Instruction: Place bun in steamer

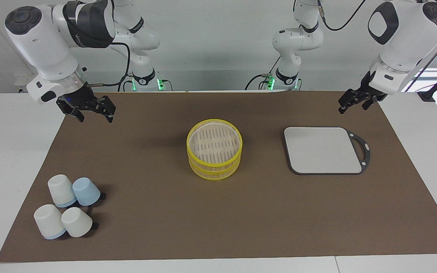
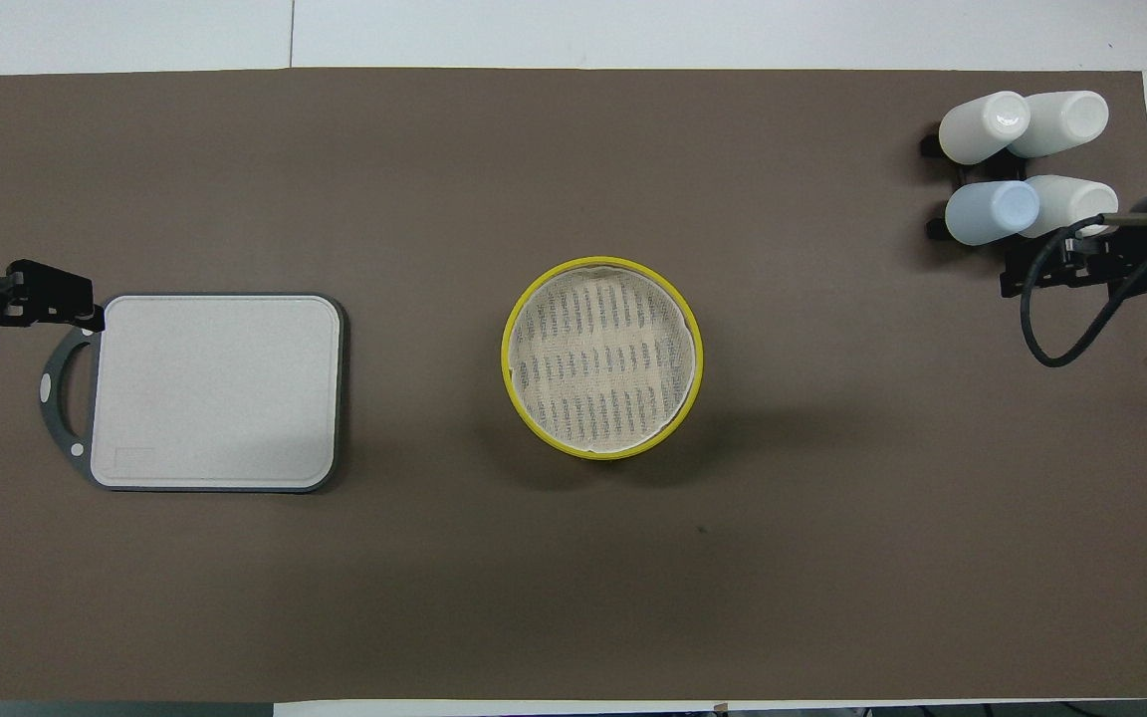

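Facing view
Steamer (image 1: 214,149): we find it at the middle of the brown mat (image 1: 218,212), two tiers, top floor bare.
Bun: we see none.
Right gripper (image 1: 94,114): raised over the mat's corner at its own end, fingers spread wide, holding nothing.
Left gripper (image 1: 353,104): raised over the opposite corner, close to the board (image 1: 323,149); its fingers are spread wide.
Cups (image 1: 68,206): four, upturned, clustered farther from the robots.

Overhead view
Steamer (image 2: 601,358): we note a cloth liner, nothing on it.
Board (image 2: 215,390): bare, handle toward the left gripper (image 2: 46,299).

Steamer (image 1: 214,149) floor lined with perhaps woven cloth; matt brown mat (image 1: 165,227).
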Available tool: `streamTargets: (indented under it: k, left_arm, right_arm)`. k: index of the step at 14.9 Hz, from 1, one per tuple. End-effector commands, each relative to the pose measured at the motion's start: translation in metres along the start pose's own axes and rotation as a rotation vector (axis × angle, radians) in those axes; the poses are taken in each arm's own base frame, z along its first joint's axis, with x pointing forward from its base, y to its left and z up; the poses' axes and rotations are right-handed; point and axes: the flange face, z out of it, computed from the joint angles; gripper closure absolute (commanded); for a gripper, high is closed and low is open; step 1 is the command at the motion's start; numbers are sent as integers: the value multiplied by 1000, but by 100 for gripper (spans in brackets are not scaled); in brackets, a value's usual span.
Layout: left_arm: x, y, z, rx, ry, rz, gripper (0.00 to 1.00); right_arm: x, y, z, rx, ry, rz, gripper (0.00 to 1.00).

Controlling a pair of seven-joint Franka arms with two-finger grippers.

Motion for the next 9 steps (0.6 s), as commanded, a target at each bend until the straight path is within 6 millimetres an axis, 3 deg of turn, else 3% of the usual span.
streamTargets:
  k: [1,6,9]
  left_arm:
    - [-4,-1,-3,16,7,6,0]
    - [-4,-1,-3,16,7,7,0]
    - [-4,-1,-3,16,9,7,0]
  right_arm:
    - [1,12,-1,6,-19,-1,0]
    - [2,15,-3,-10,-7,-3,0]
    - [2,19,-3,-10,-7,-110,0]
